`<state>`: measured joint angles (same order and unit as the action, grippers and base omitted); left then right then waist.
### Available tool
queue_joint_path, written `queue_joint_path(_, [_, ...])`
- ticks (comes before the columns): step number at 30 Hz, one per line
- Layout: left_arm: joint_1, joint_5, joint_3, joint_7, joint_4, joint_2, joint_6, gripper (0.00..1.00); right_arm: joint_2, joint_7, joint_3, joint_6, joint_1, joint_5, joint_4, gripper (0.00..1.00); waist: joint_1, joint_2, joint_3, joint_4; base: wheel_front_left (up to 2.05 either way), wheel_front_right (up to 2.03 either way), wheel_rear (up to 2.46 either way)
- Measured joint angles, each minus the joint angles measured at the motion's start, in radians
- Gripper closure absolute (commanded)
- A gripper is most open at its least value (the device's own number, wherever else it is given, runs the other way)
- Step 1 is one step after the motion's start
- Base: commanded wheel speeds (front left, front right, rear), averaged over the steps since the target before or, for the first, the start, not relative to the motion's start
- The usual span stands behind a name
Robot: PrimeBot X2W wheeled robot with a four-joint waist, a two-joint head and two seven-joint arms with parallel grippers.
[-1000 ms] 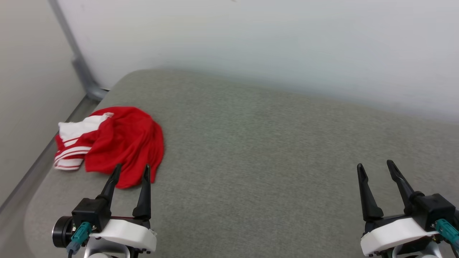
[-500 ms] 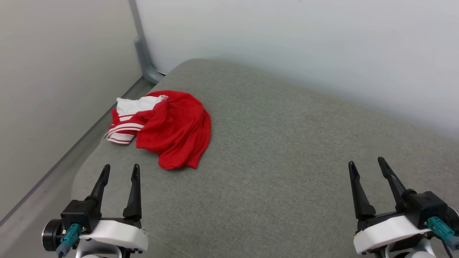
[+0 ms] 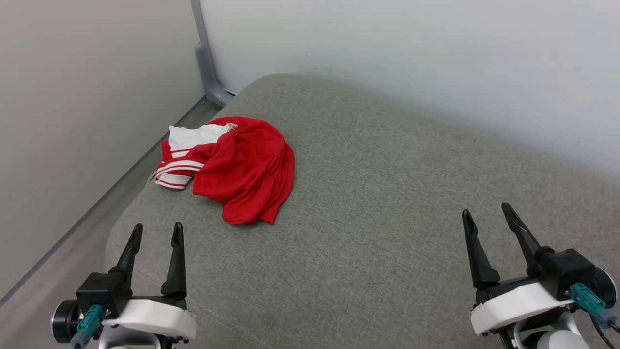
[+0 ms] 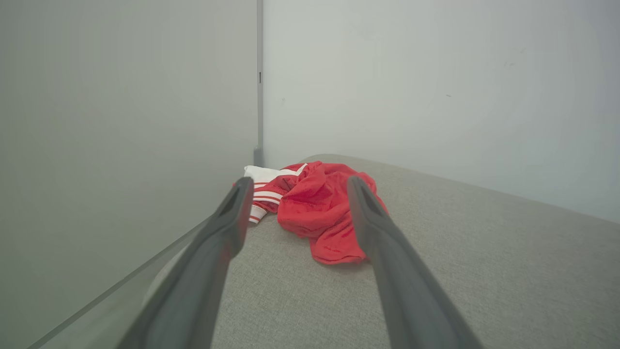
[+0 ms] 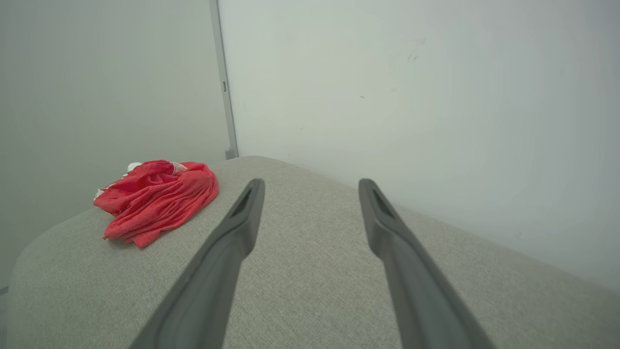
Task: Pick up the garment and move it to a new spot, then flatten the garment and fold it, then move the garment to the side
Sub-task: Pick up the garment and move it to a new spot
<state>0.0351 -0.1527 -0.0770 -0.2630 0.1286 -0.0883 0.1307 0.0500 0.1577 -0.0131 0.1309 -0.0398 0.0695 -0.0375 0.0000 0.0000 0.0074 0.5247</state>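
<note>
Head view: the garment (image 3: 242, 169) lies crumpled near the far left corner of the grey cushion (image 3: 387, 218). The left gripper (image 3: 158, 225) and the right gripper (image 3: 486, 208) are both spread wide and empty, short of the garment.

Left wrist view: the heap sits straight ahead between the fingers, so this arm looks best placed. It should come down on the thick red bunch, not the loose hem.

Right wrist view: the garment is well apart, off to the left.

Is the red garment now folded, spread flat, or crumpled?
Crumpled: the garment lies in a bunched heap on the grey cushion, one white sleeve showing, neither gripper touching it.
</note>
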Motion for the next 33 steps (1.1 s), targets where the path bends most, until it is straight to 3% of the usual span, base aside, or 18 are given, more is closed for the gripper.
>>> queue_joint_path(10, [0.137,-0.048,0.038,0.0,0.066,-0.042,0.0,0.0,0.0,-0.031,0.006,0.0,-0.019,-0.041,0.038,0.0,0.0,0.0,0.047,-0.02,0.0,0.0,0.0])
queue_joint_path(20, [0.445,-0.205,0.062,0.024,0.244,-0.184,0.0,0.0,0.0,-0.062,0.002,0.0,-0.093,-0.085,0.093,0.0,0.0001,0.0,0.182,-0.107,0.0,0.0,0.0])
queue_joint_path(26, [0.611,-0.341,0.105,0.181,0.307,-0.298,0.0,0.0,0.0,-0.062,0.003,0.0,-0.148,-0.108,0.114,0.0,0.0001,0.0,0.282,-0.162,0.0,0.0,0.0])
queue_joint_path(33, [0.753,-0.517,0.172,0.488,0.422,-0.433,0.0,0.0,0.0,-0.06,-0.004,0.0,-0.213,-0.124,0.123,0.0,0.0001,0.0,0.397,-0.214,0.0,0.0,0.0])
